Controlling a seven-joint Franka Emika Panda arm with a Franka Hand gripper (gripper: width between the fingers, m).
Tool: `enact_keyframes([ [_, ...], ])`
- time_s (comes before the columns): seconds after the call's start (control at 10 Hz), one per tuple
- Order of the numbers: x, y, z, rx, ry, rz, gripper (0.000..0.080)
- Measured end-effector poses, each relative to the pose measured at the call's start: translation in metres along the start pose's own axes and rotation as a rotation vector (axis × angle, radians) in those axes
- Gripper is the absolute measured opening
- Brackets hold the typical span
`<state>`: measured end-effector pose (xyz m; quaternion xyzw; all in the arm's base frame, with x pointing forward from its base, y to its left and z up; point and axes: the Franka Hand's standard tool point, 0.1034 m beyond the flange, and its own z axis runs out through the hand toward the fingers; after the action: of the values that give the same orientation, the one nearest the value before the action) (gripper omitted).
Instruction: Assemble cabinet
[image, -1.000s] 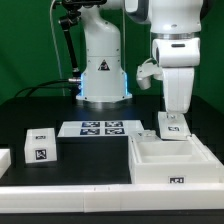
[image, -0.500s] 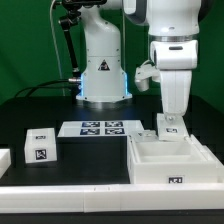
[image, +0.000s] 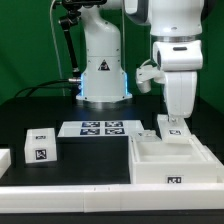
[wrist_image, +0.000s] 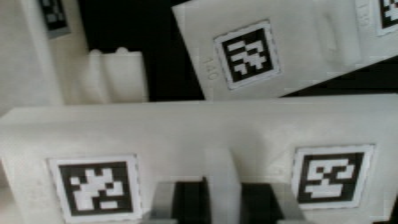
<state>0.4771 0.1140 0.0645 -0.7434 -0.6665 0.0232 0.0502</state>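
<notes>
At the exterior view's left edge a white block (image: 4, 158) is cut off, so its shape cannot be read. Just right of it a small drawer block (image: 40, 146) sits alone on the dark table, well apart from the work. Next comes the marker board (image: 100, 128), flat and undisturbed. Further right lies the cabinet (image: 150, 170), an open white box with inner walls, near the front rail. Over its far side the gripper (image: 177, 118) has barely moved since a moment ago, and the tagged piece (image: 178, 127) beneath it sits in about the same place. That suggests the piece is being worked into place at the cabinet's far wall, with the fitting not yet done. The exterior view shows where the piece meets the cabinet. In the wrist view the dark fingers (wrist_image: 178, 205) stand close together against a two-tag panel (wrist_image: 196, 140), likely that same piece, but whether the jaws are clamped on it or merely resting beside it I cannot tell. Beyond it, a slanted tagged sheet (wrist_image: 267, 50) and a ribbed white part (wrist_image: 107, 75) are blurred and cropped.
</notes>
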Motion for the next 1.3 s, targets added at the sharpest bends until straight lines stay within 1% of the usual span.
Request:
enact_keyframes([
  [0.2,0.003,0.008,0.002,-0.002,0.007,-0.023,0.0069],
  [0.6,0.004,0.009,0.002,-0.005,0.009,-0.006,0.0069],
  [0.8,0.006,0.024,0.001,0.004,0.010,0.063,0.0069],
  [0.9,0.005,0.032,0.000,-0.002,0.014,0.071,0.0070],
  [1.0,0.003,0.044,-0.002,-0.012,0.020,0.080,0.0070],
  [1.3,0.001,0.064,-0.004,-0.028,0.033,0.093,0.0070],
])
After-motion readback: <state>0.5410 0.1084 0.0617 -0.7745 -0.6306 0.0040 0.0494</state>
